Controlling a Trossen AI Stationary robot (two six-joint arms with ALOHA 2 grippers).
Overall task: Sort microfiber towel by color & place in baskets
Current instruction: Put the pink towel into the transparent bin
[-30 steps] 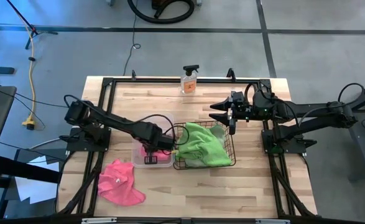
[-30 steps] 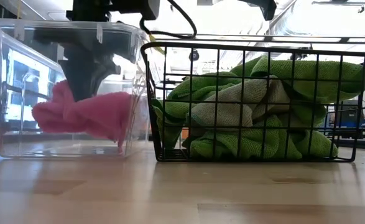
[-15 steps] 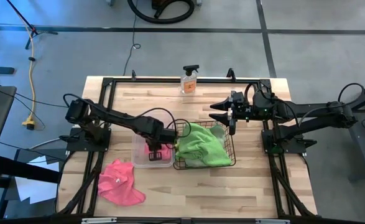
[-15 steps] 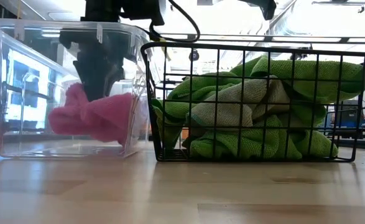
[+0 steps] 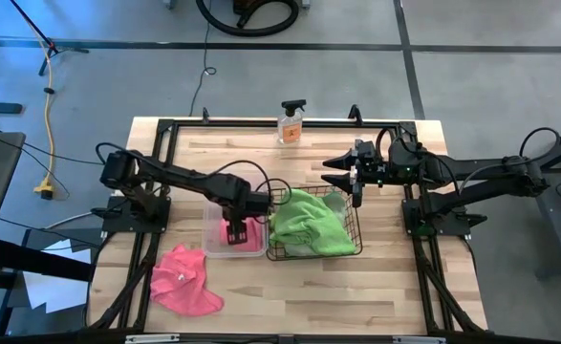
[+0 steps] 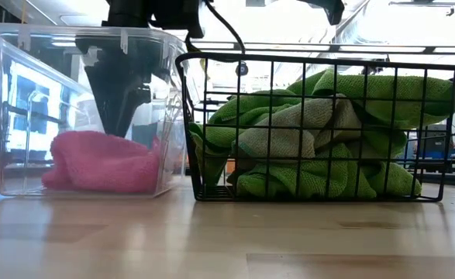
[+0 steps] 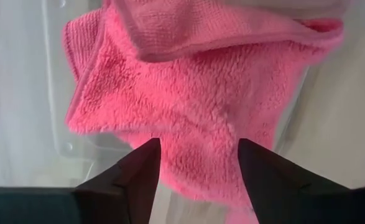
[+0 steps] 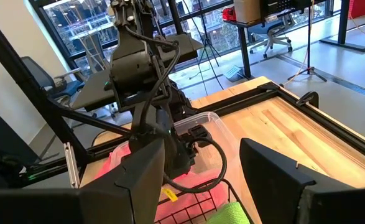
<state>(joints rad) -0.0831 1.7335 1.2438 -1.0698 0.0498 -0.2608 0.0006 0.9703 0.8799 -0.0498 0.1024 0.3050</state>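
**Sorting towels by colour at the workbench**

Hovering inside the clear plastic tub (image 5: 232, 232) at centre frame, the left gripper (image 5: 234, 229) stands with fingers spread apart above a pink towel (image 6: 103, 161) lying loose on the tub floor. A second pink towel (image 5: 185, 278) sits on the table (image 5: 290, 287) at lower left. Beside the tub, the black wire basket (image 5: 314, 252) holds green towels (image 5: 308, 224). The right gripper (image 5: 356, 182), fingers parted and empty, waits above the basket's upper right corner. A spray bottle (image 5: 291, 122) stands at the table's upper edge.
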